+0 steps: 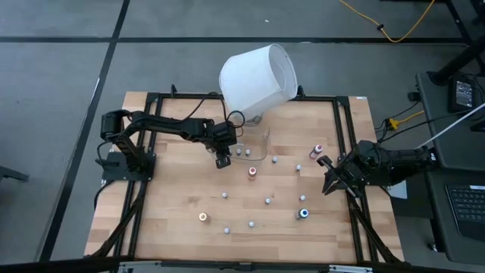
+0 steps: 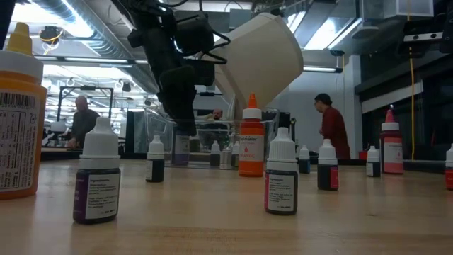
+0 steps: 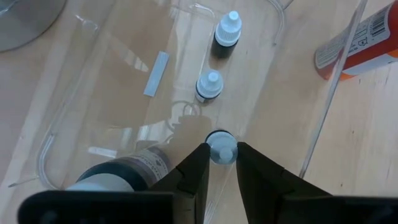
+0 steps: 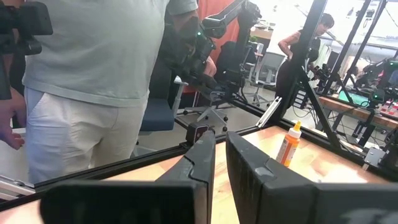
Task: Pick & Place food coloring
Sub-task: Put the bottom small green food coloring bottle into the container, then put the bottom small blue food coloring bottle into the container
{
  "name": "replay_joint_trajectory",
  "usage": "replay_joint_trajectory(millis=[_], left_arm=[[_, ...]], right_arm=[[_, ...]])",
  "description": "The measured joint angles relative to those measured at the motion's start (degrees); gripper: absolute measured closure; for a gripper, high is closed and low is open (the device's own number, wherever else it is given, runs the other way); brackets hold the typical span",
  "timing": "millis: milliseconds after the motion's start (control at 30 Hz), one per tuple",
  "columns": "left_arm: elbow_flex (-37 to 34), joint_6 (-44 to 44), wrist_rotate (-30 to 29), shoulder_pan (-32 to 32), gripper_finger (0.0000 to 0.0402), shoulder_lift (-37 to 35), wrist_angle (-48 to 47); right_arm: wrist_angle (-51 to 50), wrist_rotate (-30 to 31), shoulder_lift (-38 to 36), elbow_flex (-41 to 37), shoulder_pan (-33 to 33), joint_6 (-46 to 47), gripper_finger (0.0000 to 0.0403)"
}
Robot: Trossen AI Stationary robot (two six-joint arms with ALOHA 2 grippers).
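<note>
The food coloring bottles stand scattered upright over the wooden table (image 1: 182, 189), among them an orange-capped one (image 1: 251, 172) and a blue-capped one (image 1: 303, 214). Two more, whitish-capped (image 3: 209, 86) (image 3: 227, 34), stand inside the clear plastic tray (image 1: 261, 144). My left gripper (image 3: 222, 155) hangs over the tray's near end, part open around a small dark bottle with a whitish cap (image 3: 222, 149). My right gripper (image 1: 327, 177) waits above the table's right side, fingers a narrow gap apart and holding nothing. My left gripper has the small dark bottle between its two fingers (image 3: 200, 163), at the whitish cap (image 3: 222, 138). The fingers come from above, pointing down. The bottle stays upright inside the tray (image 2: 182, 147); whether its base rests on the tray floor I cannot tell.
A big white lampshade (image 1: 258, 76) lies tilted at the table's far edge, just behind the tray. A taller orange bottle (image 3: 360, 50) stands outside the tray's wall. A dark labelled bottle (image 3: 124, 174) shows close beside my left fingers. People move about beyond the table.
</note>
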Motion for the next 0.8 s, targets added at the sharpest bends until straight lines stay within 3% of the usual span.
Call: replay_joint_trajectory(millis=[800], left_arm=[[0.00,0.00,0.85,0.00,0.0322,-0.02,0.06]], right_arm=[[0.00,0.00,0.00,0.00,0.00,-0.02,0.0359]])
